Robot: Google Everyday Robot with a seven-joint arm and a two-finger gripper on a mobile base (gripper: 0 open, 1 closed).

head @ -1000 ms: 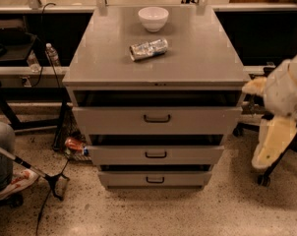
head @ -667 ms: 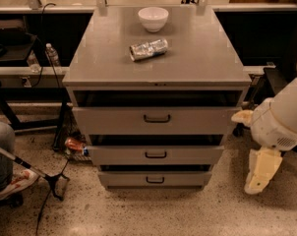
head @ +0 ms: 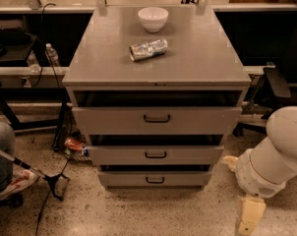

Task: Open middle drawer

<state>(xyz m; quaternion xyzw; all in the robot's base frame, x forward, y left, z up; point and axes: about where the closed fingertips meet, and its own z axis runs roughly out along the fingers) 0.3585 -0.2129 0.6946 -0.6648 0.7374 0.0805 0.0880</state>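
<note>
Grey metal fills the middle of the frame: a cabinet with three drawers stacked down its front. The middle drawer sits centre frame, below the tall top drawer and above the narrow bottom drawer. What changes over the last second is me, not the cabinet. My arm is lower now than it was a second ago, sinking from the right edge toward the lower right corner, and my gripper hangs down near the bottom edge, well apart from the cabinet. Whether it is wide or narrow I cannot tell from here, but it holds nothing. All three drawer fronts stand where they stood. I judge the task barely begun: I am getting down toward drawer height, yet I now sit below and to the right of the middle drawer's handle, so I still need to travel left and come up a little to reach it. Counting: three drawers, three dark bar handles, one white bowl and one silver can on top, one water bottle at upper left.
</note>
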